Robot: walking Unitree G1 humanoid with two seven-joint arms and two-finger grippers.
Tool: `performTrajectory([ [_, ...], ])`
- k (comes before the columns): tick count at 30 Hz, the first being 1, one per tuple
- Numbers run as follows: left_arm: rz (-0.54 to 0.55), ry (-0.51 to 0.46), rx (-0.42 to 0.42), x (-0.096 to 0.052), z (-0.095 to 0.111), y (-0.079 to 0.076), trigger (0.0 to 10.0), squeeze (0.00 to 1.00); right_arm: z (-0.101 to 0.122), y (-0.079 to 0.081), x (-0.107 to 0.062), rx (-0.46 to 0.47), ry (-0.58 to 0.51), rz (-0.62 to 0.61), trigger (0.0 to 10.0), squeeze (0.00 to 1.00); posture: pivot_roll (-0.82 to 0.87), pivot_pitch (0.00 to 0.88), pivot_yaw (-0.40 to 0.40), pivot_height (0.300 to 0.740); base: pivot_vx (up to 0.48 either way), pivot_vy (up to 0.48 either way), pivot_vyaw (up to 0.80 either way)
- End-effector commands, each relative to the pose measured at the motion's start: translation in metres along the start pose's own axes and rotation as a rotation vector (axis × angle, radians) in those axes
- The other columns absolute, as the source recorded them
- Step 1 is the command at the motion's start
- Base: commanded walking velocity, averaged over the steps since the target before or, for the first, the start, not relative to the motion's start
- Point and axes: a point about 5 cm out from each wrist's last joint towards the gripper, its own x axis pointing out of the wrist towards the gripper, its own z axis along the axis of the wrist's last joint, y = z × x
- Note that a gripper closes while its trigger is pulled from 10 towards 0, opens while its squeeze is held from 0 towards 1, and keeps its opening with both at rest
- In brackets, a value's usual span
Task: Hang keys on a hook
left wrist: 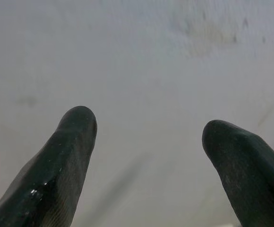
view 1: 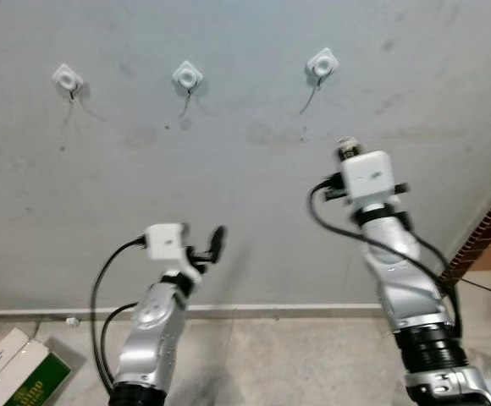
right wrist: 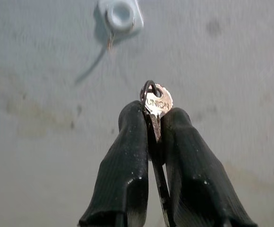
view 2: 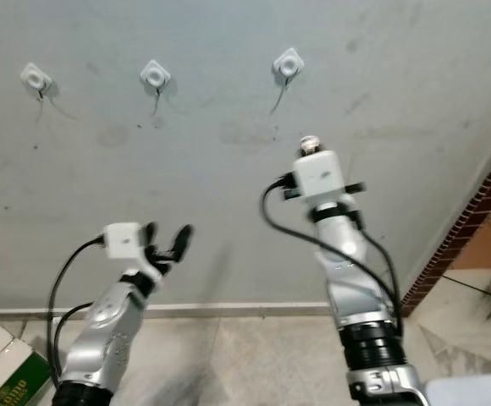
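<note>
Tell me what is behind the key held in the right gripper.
Behind the key, pinched in the right gripper, is the grey wall, with a white hook above. The key's blade is covered by the fingers.

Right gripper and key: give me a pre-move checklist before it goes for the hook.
1. Key clamped between the right gripper fingers: ok.
2. Key ring sticks out past the fingertips, free to catch a hook: ok.
3. Right-hand hook on the wall is bare, nothing hanging on it: ok.
4. Ring lined up with that hook: not ok, the gripper sits below the hook and short of it.
5. Left gripper open, low and off to the left side, out of the path: ok.
6. Whether the ring opening faces the hook's prong: cannot tell.
</note>
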Motion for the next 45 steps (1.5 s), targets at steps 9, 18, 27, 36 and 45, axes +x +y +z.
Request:
performTrajectory([
  [9, 0.065, 0.005, 0.016, -0.005, -0.001, 0.013, 10.0, 0.0, 0.01, 0.011, 0.003, 0.007, -0.034, 0.03, 10.0, 0.0, -0.09, 0.0, 0.067, 0.74, 0.265, 0.0, 0.0],
  [18, 0.064, -0.002, 0.03, -0.004, 0.001, 0.013, 10.0, 0.0, 0.013, 0.01, 0.003, -0.002, -0.041, 0.034, 10.0, 0.0, -0.1, 0.0, 0.064, 0.74, 0.0, 0.0, 0.0],
  [27, 0.051, -0.037, 0.038, -0.013, 0.013, 0.013, 10.0, 0.0, 0.019, 0.006, -0.012, 0.002, -0.068, 0.112, 10.0, 0.0, -0.09, 0.0, 0.061, 0.74, 0.0, 0.0, 0.0],
  [36, 0.042, 0.033, 0.079, -0.045, -0.003, 0.024, 10.0, 0.0, -0.022, -0.006, -0.066, 0.032, 0.089, 0.148, 10.0, 0.0, -0.09, 0.0, 0.068, 0.74, 0.0, 0.0, 0.0],
  [45, 0.03, 0.062, 0.098, -0.058, -0.003, 0.026, 10.0, 0.0, -0.027, -0.021, -0.086, 0.014, 0.137, 0.131, 10.0, 0.0, -0.09, 0.0, 0.078, 0.74, 0.0, 0.0, 0.0],
])
